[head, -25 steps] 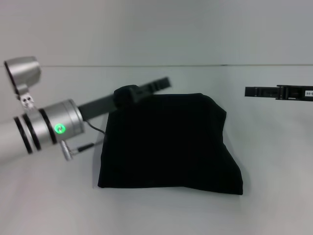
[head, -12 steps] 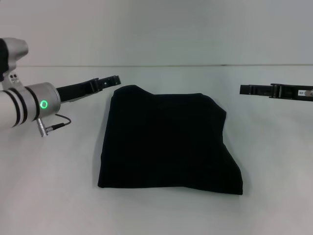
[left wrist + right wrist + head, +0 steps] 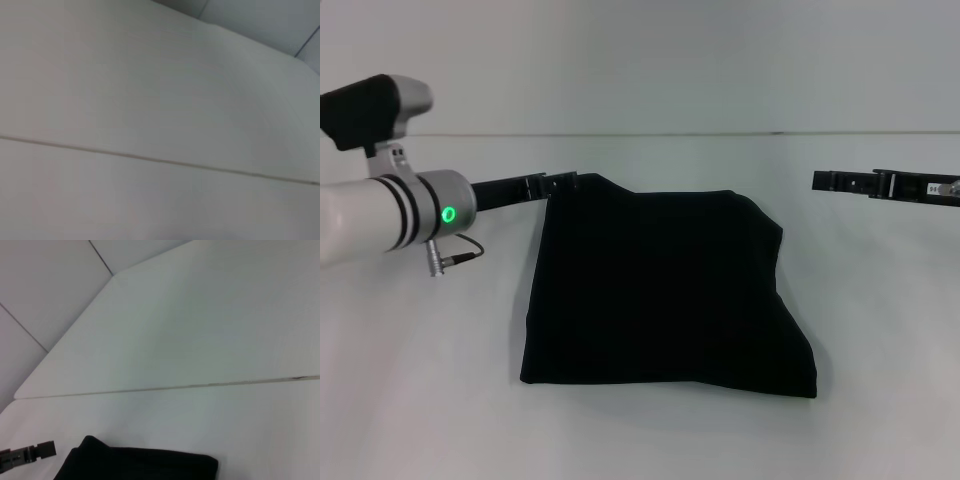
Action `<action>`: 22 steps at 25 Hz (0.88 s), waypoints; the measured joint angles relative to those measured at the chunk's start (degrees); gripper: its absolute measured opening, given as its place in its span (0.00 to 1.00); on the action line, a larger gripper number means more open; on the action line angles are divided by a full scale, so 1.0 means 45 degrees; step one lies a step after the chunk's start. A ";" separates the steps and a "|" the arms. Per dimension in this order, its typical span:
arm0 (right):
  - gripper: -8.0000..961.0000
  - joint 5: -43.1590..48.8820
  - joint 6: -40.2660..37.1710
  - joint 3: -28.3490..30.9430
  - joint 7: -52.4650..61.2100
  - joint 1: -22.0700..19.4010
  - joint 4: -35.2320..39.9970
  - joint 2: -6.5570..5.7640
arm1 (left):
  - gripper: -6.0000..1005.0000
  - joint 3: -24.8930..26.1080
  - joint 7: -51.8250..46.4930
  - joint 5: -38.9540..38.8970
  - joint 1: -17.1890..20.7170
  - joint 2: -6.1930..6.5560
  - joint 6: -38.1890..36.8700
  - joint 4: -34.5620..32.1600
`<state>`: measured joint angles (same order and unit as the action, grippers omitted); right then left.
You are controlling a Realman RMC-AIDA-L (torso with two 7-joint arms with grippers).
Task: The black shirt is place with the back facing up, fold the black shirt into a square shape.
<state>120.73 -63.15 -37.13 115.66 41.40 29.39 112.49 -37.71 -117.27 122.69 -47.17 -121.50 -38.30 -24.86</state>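
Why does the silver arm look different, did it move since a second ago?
Yes. The left gripper pulled back off the black shirt toward the robot's left; it now sits by the shirt's far left corner.

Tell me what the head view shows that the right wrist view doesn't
Only the head view shows the whole black soft-fabric shirt folded into a rough square, the silver left arm with its green light, and the right gripper held off to the shirt's right, clear of it. Only the right wrist view shows the angled wall panel seams beyond the table. Both show the white table, the shirt's far edge, and the left gripper beside the shirt's far left corner.
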 joint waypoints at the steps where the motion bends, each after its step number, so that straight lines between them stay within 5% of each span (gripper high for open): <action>1: 0.97 0.0000 0.0046 -0.0003 0.0001 0.0002 0.0001 0.0018 | 0.95 -0.0107 0.0007 -0.0001 -0.0043 -0.0036 0.0115 0.0028; 22: 0.97 0.0007 0.0290 0.0007 -0.0047 0.0020 -0.0067 0.0039 | 0.92 -0.0713 0.0093 0.0016 -0.0404 -0.0206 0.0845 0.0651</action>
<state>120.76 -61.84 -37.10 115.45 41.49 29.09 112.66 -40.92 -116.85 122.77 -48.99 -122.43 -34.50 -21.93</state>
